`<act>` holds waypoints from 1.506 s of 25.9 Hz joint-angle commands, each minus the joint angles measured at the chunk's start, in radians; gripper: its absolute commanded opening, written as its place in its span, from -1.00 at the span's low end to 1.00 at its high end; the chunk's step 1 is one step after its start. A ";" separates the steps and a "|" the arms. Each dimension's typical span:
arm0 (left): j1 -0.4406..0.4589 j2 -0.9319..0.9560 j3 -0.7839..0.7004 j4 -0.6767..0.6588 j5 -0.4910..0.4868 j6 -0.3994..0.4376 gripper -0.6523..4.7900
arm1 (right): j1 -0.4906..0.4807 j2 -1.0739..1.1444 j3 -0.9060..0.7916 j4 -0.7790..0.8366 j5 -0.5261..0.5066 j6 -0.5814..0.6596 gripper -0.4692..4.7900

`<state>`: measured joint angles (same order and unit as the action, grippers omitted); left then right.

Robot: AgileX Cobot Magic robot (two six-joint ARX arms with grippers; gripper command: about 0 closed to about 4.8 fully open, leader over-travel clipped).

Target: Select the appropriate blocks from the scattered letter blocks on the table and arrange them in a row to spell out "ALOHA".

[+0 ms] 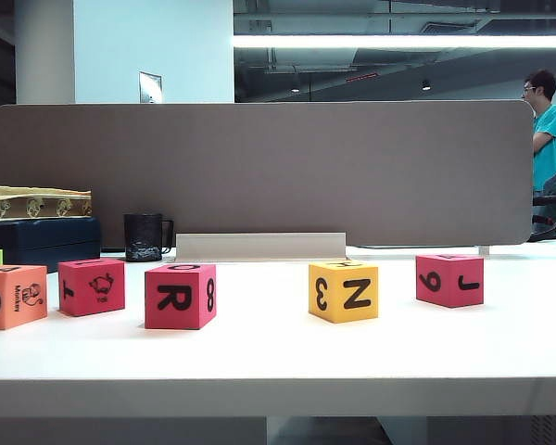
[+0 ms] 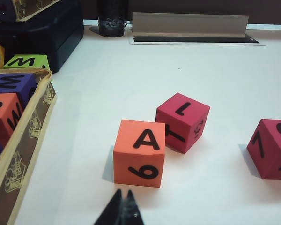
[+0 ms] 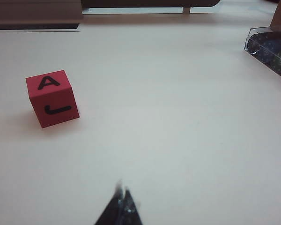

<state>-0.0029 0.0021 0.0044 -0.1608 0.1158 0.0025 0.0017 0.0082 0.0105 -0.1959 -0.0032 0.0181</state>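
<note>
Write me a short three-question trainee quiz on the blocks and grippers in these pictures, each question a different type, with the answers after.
1. True or false: the orange block shows an A on its top face.
2. Multiple choice: the yellow block shows which letter toward the exterior camera? a) R b) N c) J
3. Fill in: the left gripper and the right gripper are both ____ and hold nothing.

Key: 1 true. 2 b; the R is on the crimson block to its left on the table. 3 shut.
</note>
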 commanded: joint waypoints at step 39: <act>-0.002 0.014 0.002 -0.028 -0.075 -0.124 -0.78 | -0.001 -0.006 0.001 0.013 -0.171 0.209 -0.83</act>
<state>-0.0029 0.0147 0.0059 -0.1696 0.0666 -0.1623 0.0017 0.0090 0.0086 -0.1776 -0.1764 0.2337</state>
